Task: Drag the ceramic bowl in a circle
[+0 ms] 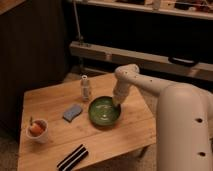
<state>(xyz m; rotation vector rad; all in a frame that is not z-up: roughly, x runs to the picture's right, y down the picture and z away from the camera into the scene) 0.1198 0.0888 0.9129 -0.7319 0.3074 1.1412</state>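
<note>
The ceramic bowl sits at centre frame on the wooden table, upright, its green interior facing up. The gripper reaches down from the white arm at right and meets the bowl's upper-right rim, fingers closed on that rim. Just left of the bowl lies a blue-grey sponge; a small bottle stands above. A white cup occupies lower left, and a black striped object lies at the bottom edge.

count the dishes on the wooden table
2. The glossy dark green ceramic bowl sits mid-table, with the shut pincer at its right rim. The small white cup with orange contents stands near the table's left edge. None looks hidden.
</note>
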